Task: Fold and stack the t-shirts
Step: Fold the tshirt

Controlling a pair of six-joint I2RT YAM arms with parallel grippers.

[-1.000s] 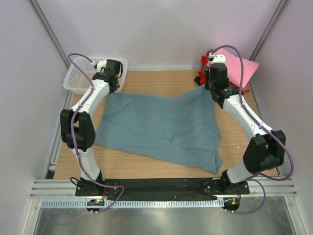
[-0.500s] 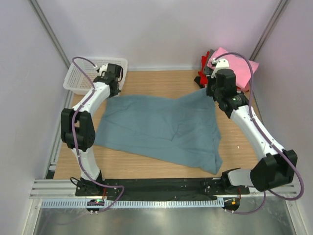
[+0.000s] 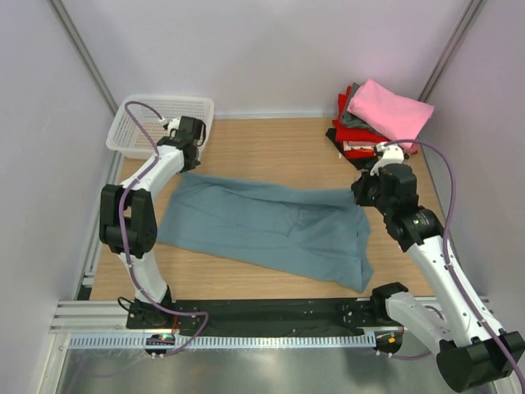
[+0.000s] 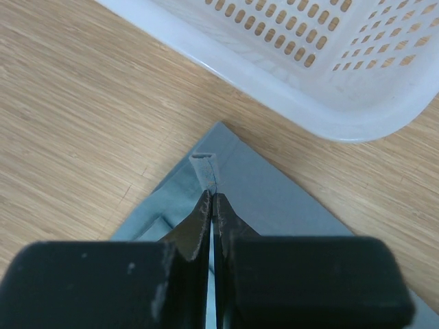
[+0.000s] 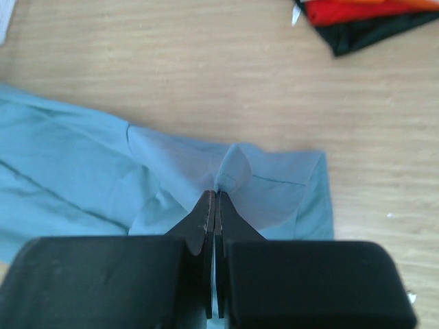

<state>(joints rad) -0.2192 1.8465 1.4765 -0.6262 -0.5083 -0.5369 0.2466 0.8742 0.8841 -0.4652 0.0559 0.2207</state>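
The large teal-blue t-shirt (image 3: 271, 230) lies spread across the middle of the wooden table. My left gripper (image 3: 187, 164) is shut on its far left corner (image 4: 206, 164), close to the white basket. My right gripper (image 3: 361, 193) is shut on a pinch of cloth (image 5: 233, 168) at the shirt's far right edge. A stack of folded t-shirts (image 3: 373, 123), pink on top over grey, red and black, sits at the far right corner; its red and black edge shows in the right wrist view (image 5: 363, 17).
A white plastic lattice basket (image 3: 156, 123) stands at the far left corner, its rim close ahead in the left wrist view (image 4: 295, 89). Grey walls close in on both sides. Bare wood lies between the shirt's far edge and the back wall.
My right gripper has pulled the right end of the shirt's far edge toward the near side. The right gripper moved well away from the folded stack, and the shirt's right far corner came down with it.
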